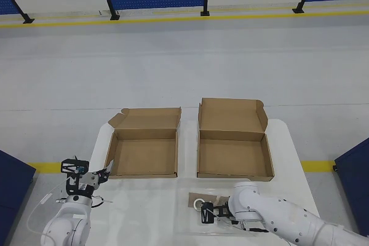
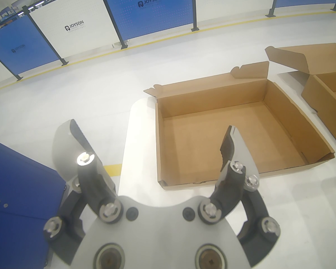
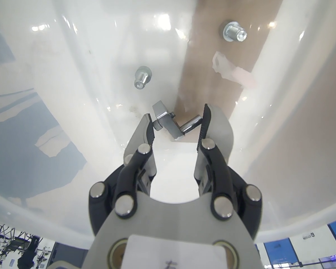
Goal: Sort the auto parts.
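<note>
We have sorted nothing yet. The left brown cardboard box (image 1: 143, 157) and the right brown cardboard box (image 1: 234, 157), in the middle of the top view, both show bare, flat floors. The parts lie in the see-through plastic tray (image 1: 183, 226) at the bottom middle. There the right gripper (image 3: 177, 114) seems to pinch the small shiny metal bracket (image 3: 168, 123) (smooth, hard, with a little pin) at both ends. A stubby silver bolt (image 3: 142, 76) and a second silver bolt (image 3: 233, 33) lie nearby. The left gripper (image 2: 151, 127), lower left, is spread wide and holds nothing.
</note>
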`<state>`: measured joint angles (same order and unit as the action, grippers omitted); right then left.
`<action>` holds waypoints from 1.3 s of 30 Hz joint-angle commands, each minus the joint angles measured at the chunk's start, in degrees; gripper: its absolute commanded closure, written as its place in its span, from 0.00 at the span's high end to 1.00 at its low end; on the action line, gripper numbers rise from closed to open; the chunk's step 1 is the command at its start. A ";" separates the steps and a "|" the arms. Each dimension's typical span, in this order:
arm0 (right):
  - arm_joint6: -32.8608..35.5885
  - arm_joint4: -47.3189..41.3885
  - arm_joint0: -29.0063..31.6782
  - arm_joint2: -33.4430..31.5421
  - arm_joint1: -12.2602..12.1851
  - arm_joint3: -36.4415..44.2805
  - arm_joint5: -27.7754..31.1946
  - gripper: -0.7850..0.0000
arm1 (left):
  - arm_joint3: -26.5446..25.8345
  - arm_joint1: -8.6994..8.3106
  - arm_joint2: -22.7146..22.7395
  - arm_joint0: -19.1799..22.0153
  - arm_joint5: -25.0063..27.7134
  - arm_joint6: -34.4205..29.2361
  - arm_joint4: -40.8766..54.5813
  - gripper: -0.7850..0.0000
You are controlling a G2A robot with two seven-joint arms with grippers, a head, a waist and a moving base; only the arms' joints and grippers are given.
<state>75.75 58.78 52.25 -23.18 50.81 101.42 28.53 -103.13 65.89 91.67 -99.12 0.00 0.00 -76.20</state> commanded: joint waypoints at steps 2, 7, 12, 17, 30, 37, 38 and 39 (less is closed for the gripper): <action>0.17 -0.22 -0.36 0.48 -0.06 0.17 -0.16 0.29 | 0.00 0.00 0.00 0.00 0.00 0.00 0.00 1.00; 0.20 -0.07 -0.94 1.24 -0.10 0.56 -0.20 0.28 | 0.00 0.00 0.00 0.00 0.00 0.00 0.00 1.00; 0.15 -0.25 -1.27 1.87 0.00 0.11 -0.15 0.29 | 0.00 0.00 0.00 0.00 0.00 0.00 0.00 1.00; 0.20 -0.52 -1.52 2.17 0.21 -0.31 -0.20 0.33 | 0.00 0.00 0.00 0.00 0.00 0.00 0.00 1.00; 0.44 -0.52 -1.68 2.49 1.14 -1.72 -0.44 0.00 | 0.00 0.00 0.00 0.00 0.00 0.00 0.00 1.00; 1.02 -1.19 -1.43 1.27 0.98 -0.96 -1.03 0.00 | 0.00 0.00 0.00 0.00 0.00 0.00 0.00 1.00; 1.05 -1.11 -1.32 1.13 0.89 -0.79 -1.05 0.00 | 0.00 0.00 0.00 0.00 0.00 0.00 0.00 1.00; 1.05 -1.06 -1.21 1.02 0.80 -0.65 -1.05 0.00 | 0.00 0.00 0.00 0.00 0.00 0.00 0.00 1.00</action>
<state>76.80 57.64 50.92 -22.04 51.70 100.63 27.48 -103.13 65.89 91.67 -99.12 0.00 0.00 -76.20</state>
